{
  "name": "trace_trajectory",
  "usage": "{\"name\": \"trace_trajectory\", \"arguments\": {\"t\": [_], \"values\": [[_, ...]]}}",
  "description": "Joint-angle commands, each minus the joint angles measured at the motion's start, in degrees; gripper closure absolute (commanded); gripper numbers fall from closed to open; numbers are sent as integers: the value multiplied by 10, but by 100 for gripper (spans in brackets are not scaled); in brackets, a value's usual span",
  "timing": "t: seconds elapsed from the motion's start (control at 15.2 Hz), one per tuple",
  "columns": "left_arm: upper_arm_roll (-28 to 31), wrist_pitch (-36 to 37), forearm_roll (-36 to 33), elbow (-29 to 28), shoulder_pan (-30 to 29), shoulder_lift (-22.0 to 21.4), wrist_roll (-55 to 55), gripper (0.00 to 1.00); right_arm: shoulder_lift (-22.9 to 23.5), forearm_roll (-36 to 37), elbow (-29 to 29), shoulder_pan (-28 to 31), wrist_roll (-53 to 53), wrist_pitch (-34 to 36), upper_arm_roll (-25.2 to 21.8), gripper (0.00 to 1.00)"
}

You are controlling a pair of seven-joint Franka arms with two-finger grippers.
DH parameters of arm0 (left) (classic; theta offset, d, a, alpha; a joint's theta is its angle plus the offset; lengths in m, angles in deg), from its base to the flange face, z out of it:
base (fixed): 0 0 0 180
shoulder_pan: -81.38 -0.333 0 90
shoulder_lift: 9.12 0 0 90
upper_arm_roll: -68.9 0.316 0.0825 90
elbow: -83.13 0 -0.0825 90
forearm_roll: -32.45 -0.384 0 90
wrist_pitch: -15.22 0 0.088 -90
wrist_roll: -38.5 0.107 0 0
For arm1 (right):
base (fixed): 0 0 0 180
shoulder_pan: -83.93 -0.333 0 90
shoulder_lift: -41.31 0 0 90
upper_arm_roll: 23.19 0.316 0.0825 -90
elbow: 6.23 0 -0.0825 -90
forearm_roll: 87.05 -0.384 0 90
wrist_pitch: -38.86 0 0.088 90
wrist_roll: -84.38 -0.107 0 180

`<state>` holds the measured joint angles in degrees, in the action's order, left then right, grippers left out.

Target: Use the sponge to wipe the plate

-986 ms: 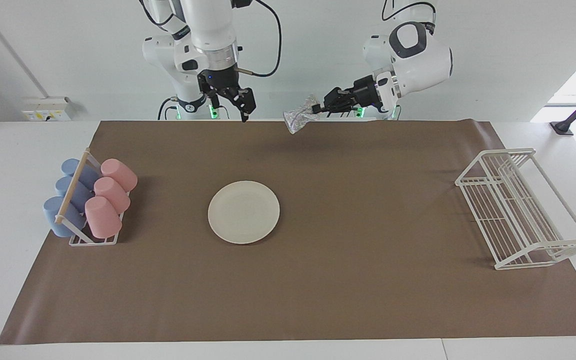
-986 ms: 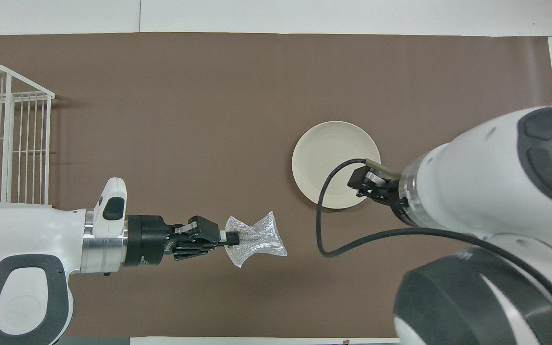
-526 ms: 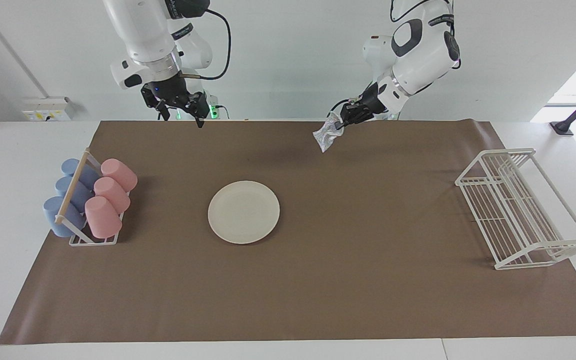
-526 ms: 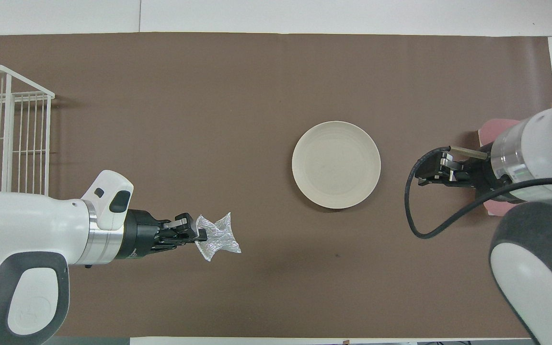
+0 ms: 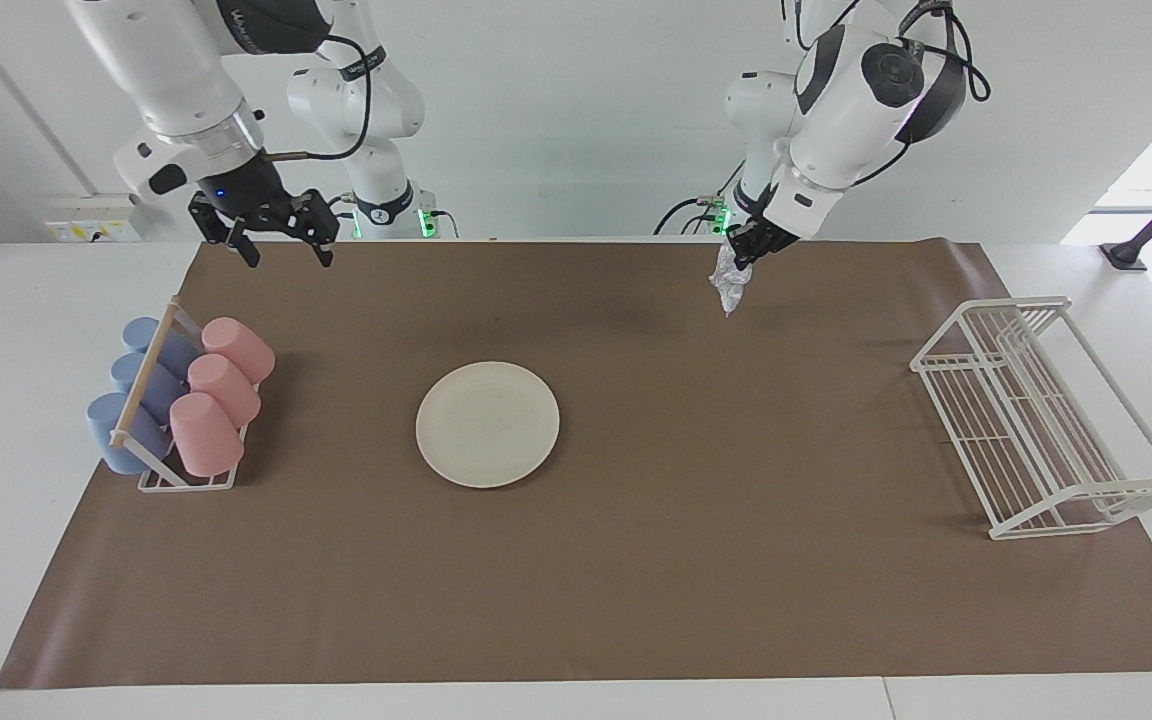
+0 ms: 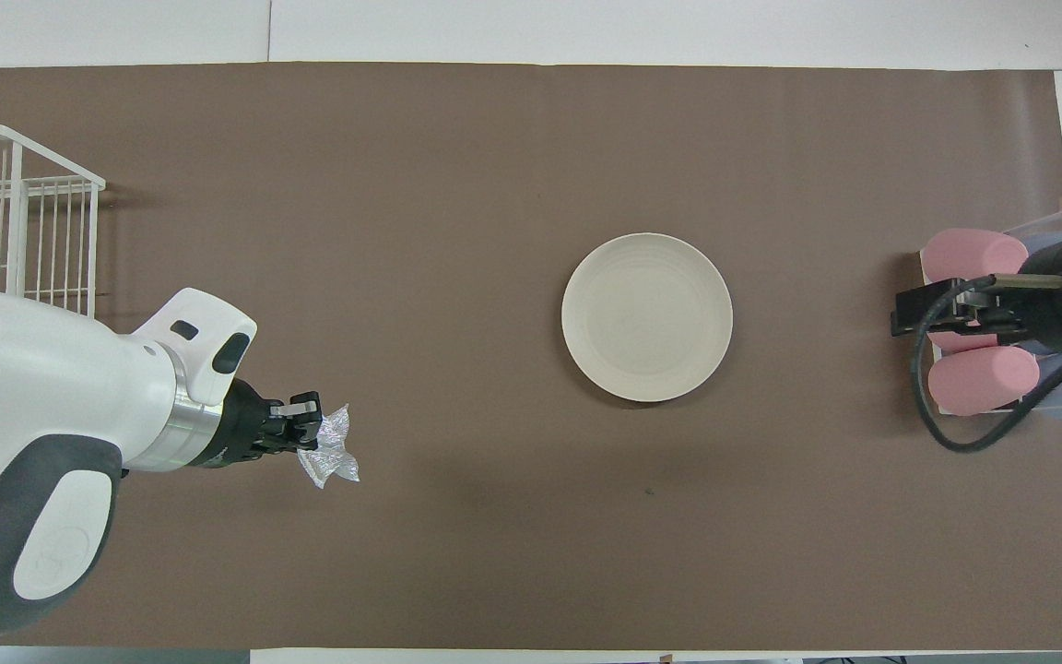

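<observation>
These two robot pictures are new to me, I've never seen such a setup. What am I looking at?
Two robot arms work at one table, photographed from across it and from above. On the brown mat lie a cream plate, a rack of pink and blue cups and a white wire rack. The left hand, raised over the mat, is shut on a silvery sponge meant for wiping the plate. The right hand hangs open and empty in the air near the cups.
</observation>
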<state>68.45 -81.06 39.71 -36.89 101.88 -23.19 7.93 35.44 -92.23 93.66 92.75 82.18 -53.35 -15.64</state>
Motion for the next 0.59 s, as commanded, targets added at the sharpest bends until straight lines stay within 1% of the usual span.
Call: {"name": "trace_trajectory", "arguments": {"t": [0.0,0.07,0.13,0.2,0.33,0.39,0.53], "values": [[-4,89,-85,73,-4,35,-21,100,37,24,-38,-48,37,-4,-42,0],[-4,120,-121,95,-2,47,-22,100,45,53,-59,-67,60,-3,-51,0],[-4,140,-157,110,1,53,-21,100,47,71,-66,-84,66,2,-60,0],[-5,153,-187,119,2,55,-21,100,43,69,-61,-86,65,15,-64,0],[-6,176,-244,127,4,65,-21,100,42,66,-61,-93,68,32,-89,0],[-7,181,-280,127,8,72,-21,100,42,56,-63,-100,68,46,-100,0],[-6,186,-329,128,10,84,-21,100,42,19,-64,-101,66,48,-112,0]]}}
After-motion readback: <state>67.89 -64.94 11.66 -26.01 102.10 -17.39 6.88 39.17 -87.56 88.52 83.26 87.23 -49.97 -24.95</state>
